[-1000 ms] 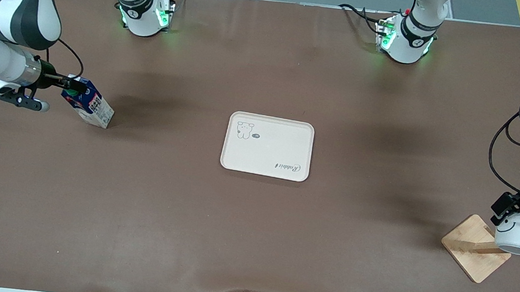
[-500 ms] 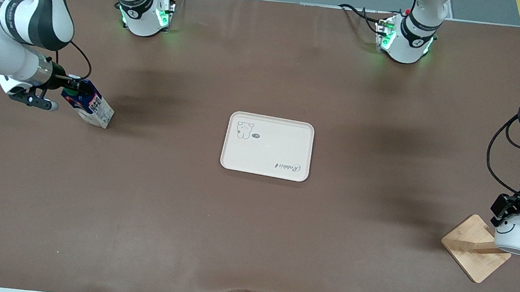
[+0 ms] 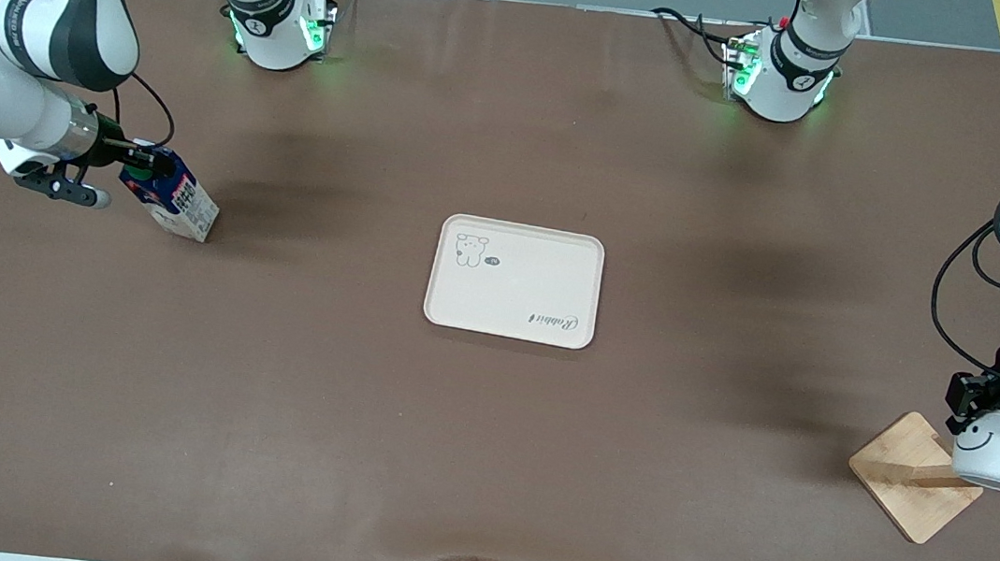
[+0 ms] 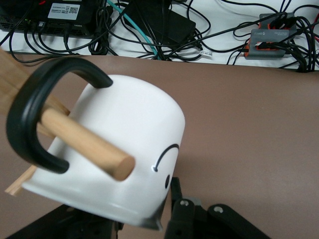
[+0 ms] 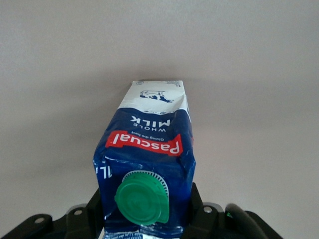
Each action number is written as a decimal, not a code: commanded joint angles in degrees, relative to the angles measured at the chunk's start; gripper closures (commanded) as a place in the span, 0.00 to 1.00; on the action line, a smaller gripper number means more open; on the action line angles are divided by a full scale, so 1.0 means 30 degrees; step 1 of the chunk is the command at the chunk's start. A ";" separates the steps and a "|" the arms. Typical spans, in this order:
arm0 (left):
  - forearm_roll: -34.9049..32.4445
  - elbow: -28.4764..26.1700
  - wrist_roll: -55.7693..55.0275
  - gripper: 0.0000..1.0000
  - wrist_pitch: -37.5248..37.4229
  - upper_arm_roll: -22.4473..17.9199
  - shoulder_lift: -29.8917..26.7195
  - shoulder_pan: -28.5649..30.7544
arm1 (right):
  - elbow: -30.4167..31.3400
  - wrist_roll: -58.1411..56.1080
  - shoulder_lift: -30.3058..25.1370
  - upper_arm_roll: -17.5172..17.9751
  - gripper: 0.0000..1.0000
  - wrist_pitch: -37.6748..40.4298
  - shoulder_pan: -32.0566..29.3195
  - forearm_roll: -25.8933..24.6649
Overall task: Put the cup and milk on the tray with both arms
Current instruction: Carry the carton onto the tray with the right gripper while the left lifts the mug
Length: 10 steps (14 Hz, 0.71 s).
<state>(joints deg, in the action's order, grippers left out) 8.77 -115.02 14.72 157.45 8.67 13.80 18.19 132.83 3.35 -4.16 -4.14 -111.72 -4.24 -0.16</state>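
At the right arm's end of the table, the right gripper (image 3: 140, 160) is clamped on the top of the milk (image 3: 170, 198). The carton leans, its beige foot on the brown table (image 3: 479, 466) and its blue top tipped toward the arm that holds it. In the right wrist view the black fingers (image 5: 197, 209) press the two sides of the milk (image 5: 149, 164) just beside the green cap (image 5: 143, 199), with the red label above the cap in that picture.

The tray (image 3: 514, 280) lies flat in the middle of the table, well apart from both grippers. It carries a small bear drawing and the word "Rabbit", and nothing stands on it.

At the left arm's end of the table, nearer to the front camera than the tray, a wooden rack (image 3: 914, 474) stands with a square base. The cup (image 3: 996, 451) hangs tilted on the rack, above the base. In the left wrist view a wooden peg (image 4: 87, 146) passes through the black handle (image 4: 42, 109) of the cup (image 4: 129, 144). The left gripper (image 3: 981, 398) is at the cup's rim; its fingers (image 4: 182, 219) appear closed on the rim, though the contact point is partly hidden by the cup's body.
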 commanded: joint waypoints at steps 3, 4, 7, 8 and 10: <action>0.0182 -0.0214 0.0514 0.79 -0.0012 0.0360 -0.0353 0.0001 | -0.2931 0.0259 -0.0312 0.0060 0.86 0.3717 0.0764 0.0024; 0.0182 -0.0214 0.0514 0.82 0.0046 0.0450 -0.0382 0.0031 | -0.3604 0.0317 -0.0283 0.0060 0.86 0.4245 0.0999 0.0024; 0.0182 -0.0184 0.0514 0.91 -0.0012 0.0627 -0.0411 0.0002 | -0.6181 0.0317 0.0447 0.0060 0.85 0.6439 0.2344 0.0140; 0.0182 -0.0184 0.0514 0.95 -0.0012 0.0888 -0.0411 0.0031 | -0.7059 0.0346 0.0769 0.0060 0.85 0.7260 0.2784 0.0547; 0.0153 -0.0184 0.0718 1.00 -0.0012 0.0978 -0.0528 0.0031 | -0.8759 0.0899 0.1558 0.0060 0.86 0.8610 0.3401 0.2066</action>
<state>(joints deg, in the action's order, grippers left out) 8.77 -114.97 14.90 157.45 10.54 13.28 18.05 112.84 4.31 -3.30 -3.68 -89.85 4.26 2.70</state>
